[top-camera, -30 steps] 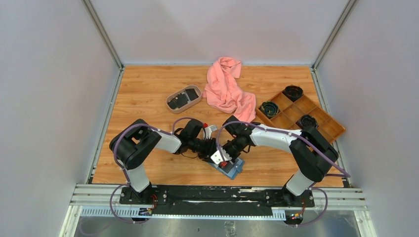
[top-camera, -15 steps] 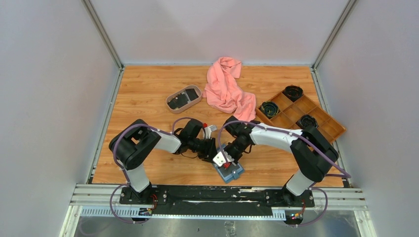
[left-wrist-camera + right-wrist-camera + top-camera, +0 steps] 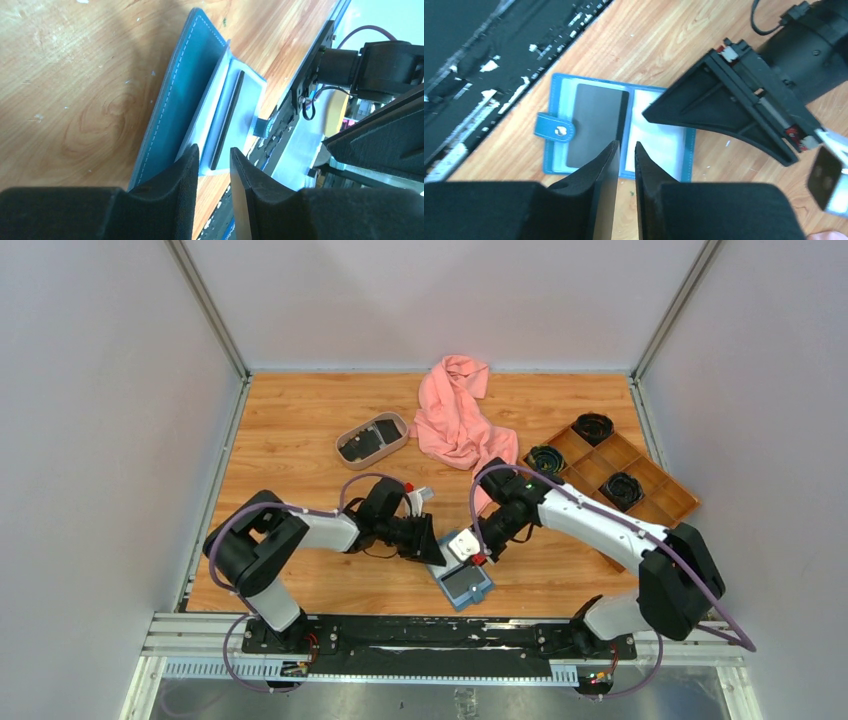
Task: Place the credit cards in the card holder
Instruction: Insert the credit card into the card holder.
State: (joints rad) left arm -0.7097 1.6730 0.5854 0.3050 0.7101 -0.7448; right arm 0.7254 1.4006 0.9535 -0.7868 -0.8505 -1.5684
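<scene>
**View from above, bottom of frame to top.** (a) Low centre: the card holder (image 3: 661, 137) lies spread open and flat on the table (image 3: 290, 430), just ahead of my arm bases. One dark card (image 3: 596, 125) sits on its tab-side half, and the tab clasp (image 3: 555, 131) overlaps the card's outer edge. From my left wrist the card's edge shows inside the pale pocket, so I judge it seated, not lying loose.

(b) Just above the holder: my right claw (image 3: 626, 146) now hovers over the fold, fingers a slim gap apart and gripping nothing. A second ago it was clenched and pressed down on the holder, and my right arm has since lifted up off it. The holder has also turned a little where it lies. I read this as one card delivered and let go.

(c) Left of the holder: my left claw (image 3: 213, 150) rests at the edge of the pale pocket, jaws partly apart. I cannot tell whether they pinch that leaf or only steady it.

(d) Upper centre-left: the oval tray (image 3: 340, 448) holds more black cards (image 3: 372, 440), well apart from the holder, so the task is unfinished.

(e) Top centre: a pink cloth (image 3: 458, 425). Right: a wooden compartment tray (image 3: 670, 498).
</scene>
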